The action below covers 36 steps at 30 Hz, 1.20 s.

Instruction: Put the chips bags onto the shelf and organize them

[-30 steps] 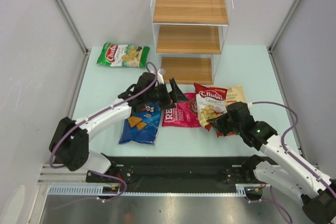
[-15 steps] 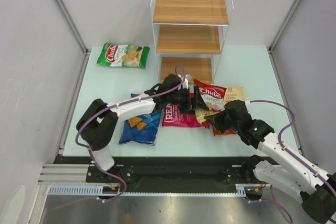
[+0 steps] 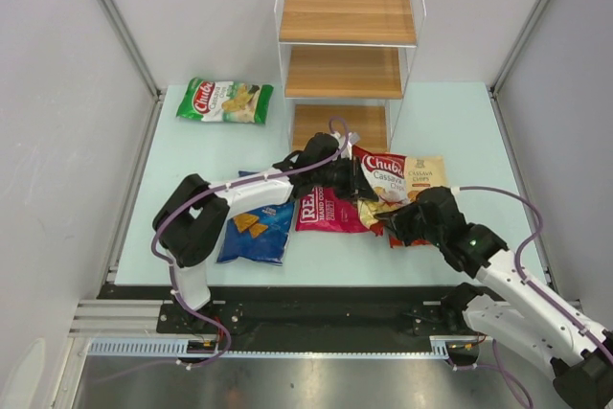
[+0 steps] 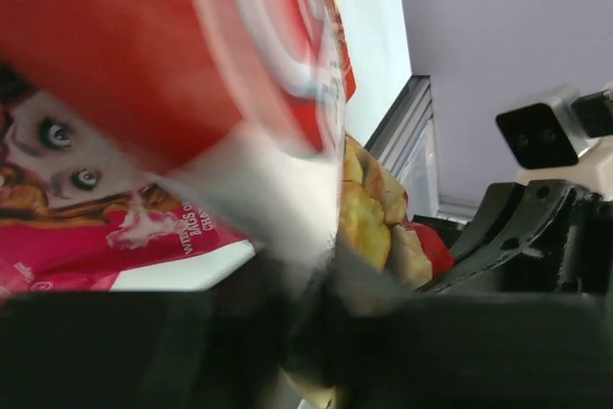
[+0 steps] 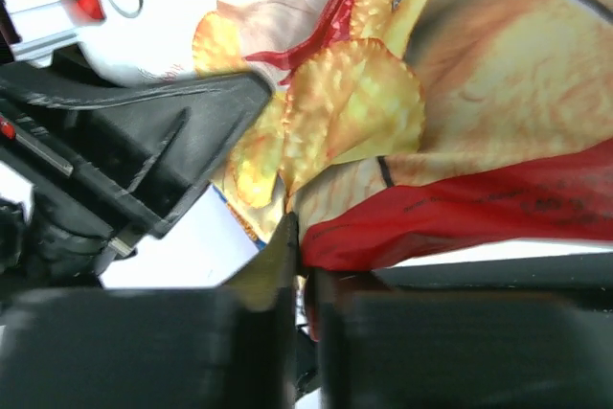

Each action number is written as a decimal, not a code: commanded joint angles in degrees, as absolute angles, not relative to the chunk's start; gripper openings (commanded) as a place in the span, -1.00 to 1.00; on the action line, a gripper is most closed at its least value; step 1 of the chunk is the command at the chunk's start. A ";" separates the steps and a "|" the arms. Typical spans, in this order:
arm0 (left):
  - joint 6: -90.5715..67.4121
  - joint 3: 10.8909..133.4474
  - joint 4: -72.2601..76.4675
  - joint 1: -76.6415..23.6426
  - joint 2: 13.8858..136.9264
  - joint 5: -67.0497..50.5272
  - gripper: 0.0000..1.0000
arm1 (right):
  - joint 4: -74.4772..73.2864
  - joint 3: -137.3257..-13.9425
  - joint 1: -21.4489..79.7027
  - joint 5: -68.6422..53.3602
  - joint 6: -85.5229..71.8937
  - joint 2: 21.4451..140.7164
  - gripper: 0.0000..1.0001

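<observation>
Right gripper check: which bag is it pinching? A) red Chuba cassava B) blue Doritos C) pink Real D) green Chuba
A: in the right wrist view, the right gripper has its fingers closed on an edge of the red Chuba cassava bag.

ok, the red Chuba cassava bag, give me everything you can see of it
The red Chuba bag is glossy foil: red top with white logo, white Cassava panel, chip pictures below, crumpled. It is held up above mid-table before the shelf, tilted, overlapping the pink bag and the orange-and-cream bag. The right gripper is shut on its red bottom edge; the left gripper is at its left side, grip unclear in the blurred wrist view.
</observation>
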State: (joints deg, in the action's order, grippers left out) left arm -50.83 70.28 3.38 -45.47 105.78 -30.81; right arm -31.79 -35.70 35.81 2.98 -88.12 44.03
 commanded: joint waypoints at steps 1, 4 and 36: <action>-51.85 69.09 10.19 -45.53 104.24 -32.61 -0.82 | -32.94 -35.16 35.86 2.55 -89.12 40.35 -0.35; -55.88 66.63 13.79 -45.53 103.62 -33.05 -0.98 | -38.90 -35.77 36.82 5.18 -92.01 37.63 0.17; -67.94 62.67 19.15 -45.88 100.02 -40.23 -1.00 | -24.81 -19.78 33.85 14.33 -104.96 28.91 0.87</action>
